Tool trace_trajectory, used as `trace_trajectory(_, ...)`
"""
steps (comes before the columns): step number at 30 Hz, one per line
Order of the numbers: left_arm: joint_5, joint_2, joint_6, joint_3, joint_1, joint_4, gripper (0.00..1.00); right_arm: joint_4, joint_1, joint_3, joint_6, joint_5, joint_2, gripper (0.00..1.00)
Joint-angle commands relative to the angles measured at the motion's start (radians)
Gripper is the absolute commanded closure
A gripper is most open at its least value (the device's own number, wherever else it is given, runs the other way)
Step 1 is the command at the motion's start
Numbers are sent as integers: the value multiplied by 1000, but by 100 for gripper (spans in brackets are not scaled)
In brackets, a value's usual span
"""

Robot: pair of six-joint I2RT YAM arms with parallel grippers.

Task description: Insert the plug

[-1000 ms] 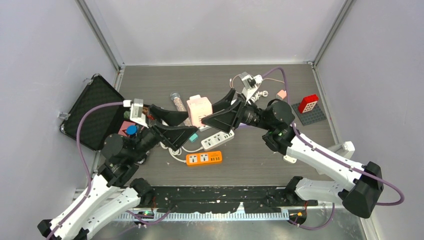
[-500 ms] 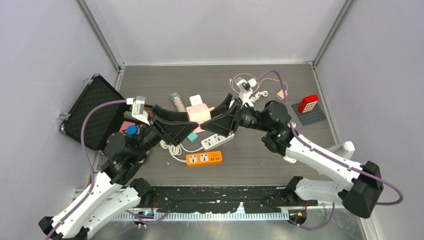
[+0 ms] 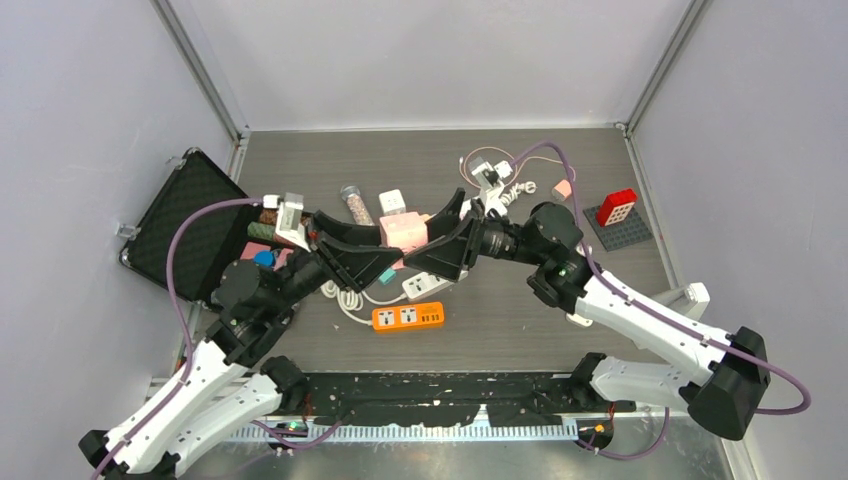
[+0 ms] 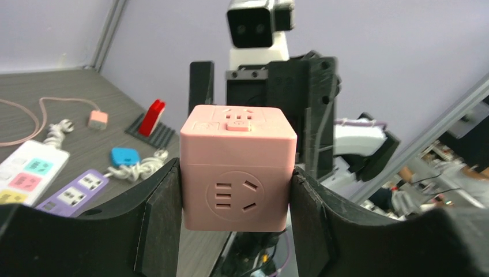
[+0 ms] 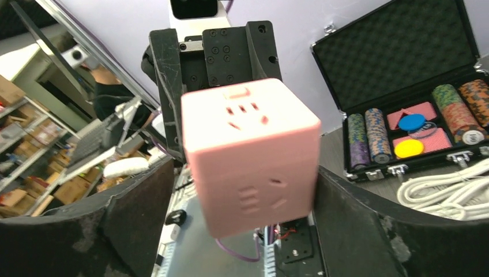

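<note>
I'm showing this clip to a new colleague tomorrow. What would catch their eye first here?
The pink socket cube, raised mid-table between both arms: the left gripper clamps its sides, while the right gripper stands open around it. Next, the orange power strip lying nearer the arm bases, and the open black case of poker chips at the table's left edge.

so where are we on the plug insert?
Done: pink cube socket is off the table, clamped in the left gripper. In hand: right gripper stands open around it, gaps both sides. Left: no plug gripped, visible sockets empty.
</note>
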Motion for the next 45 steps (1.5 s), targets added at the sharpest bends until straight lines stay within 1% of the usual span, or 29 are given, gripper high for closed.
trace_trajectory(1, 44, -3, 194, 37, -3, -114, 100, -166, 13, 38, -174, 22, -68, 2)
trace_trajectory(2, 51, -4, 232, 50, -3, -152, 100, -207, 12, 47, -239, 25, -88, 0)
trace_trajectory(3, 54, -3, 260, 61, -3, -186, 100, -289, 12, 71, -267, 27, -95, 3)
trace_trajectory(6, 89, 20, 275, 93, -3, -242, 100, -453, 12, 123, -415, 15, -128, 4)
trace_trajectory(7, 121, 30, 279, 100, -3, -245, 100, -544, 11, 150, -444, 23, -132, 5)
trace_trajectory(9, 198, 44, 288, 103, -3, -225, 100, -638, 13, 174, -515, 24, -143, 5)
trace_trajectory(13, 363, 81, 335, 125, -3, -224, 100, -752, 13, 206, -649, -3, -150, 5)
trace_trajectory(17, 471, 109, 415, 162, -3, -289, 100, -826, 12, 218, -753, -71, -158, 5)
trace_trajectory(21, 527, 107, 490, 167, -3, -311, 100, -876, 14, 225, -822, -101, -145, 4)
trace_trajectory(24, 589, 108, 538, 172, -3, -319, 100, -919, 24, 251, -875, -156, -122, 1)
trace_trajectory(26, 616, 104, 572, 180, -4, -336, 100, -943, 43, 275, -914, -164, -100, 3)
trace_trajectory(29, 621, 98, 614, 186, -3, -368, 100, -979, 86, 314, -959, -133, -60, 3)
trace_trajectory(32, 591, 99, 643, 194, -3, -410, 100, -996, 105, 333, -964, -88, -18, 3)
trace_trajectory(34, 557, 98, 650, 205, -3, -436, 100, -1001, 109, 343, -959, -77, 1, 6)
trace_trajectory(36, 535, 95, 649, 206, -3, -441, 100, -999, 111, 350, -944, -70, 15, 16)
trace_trajectory(37, 530, 92, 645, 206, -3, -437, 100, -994, 112, 350, -939, -73, 18, 25)
trace_trajectory(38, 527, 92, 640, 204, -3, -434, 100, -992, 112, 351, -933, -78, 22, 30)
trace_trajectory(39, 523, 92, 637, 204, -4, -432, 100, -990, 112, 353, -932, -85, 23, 42)
trace_trajectory(40, 517, 92, 636, 207, -4, -435, 100, -990, 113, 354, -929, -86, 24, 48)
trace_trajectory(42, 492, 93, 631, 210, -3, -440, 100, -993, 113, 358, -925, -82, 27, 69)
trace_trajectory(43, 485, 95, 628, 211, -3, -443, 100, -996, 113, 362, -923, -79, 27, 74)
trace_trajectory(44, 483, 97, 627, 211, -3, -446, 97, -997, 113, 363, -922, -77, 27, 84)
trace_trajectory(45, 471, 97, 625, 208, -4, -448, 82, -994, 114, 364, -918, -69, 26, 89)
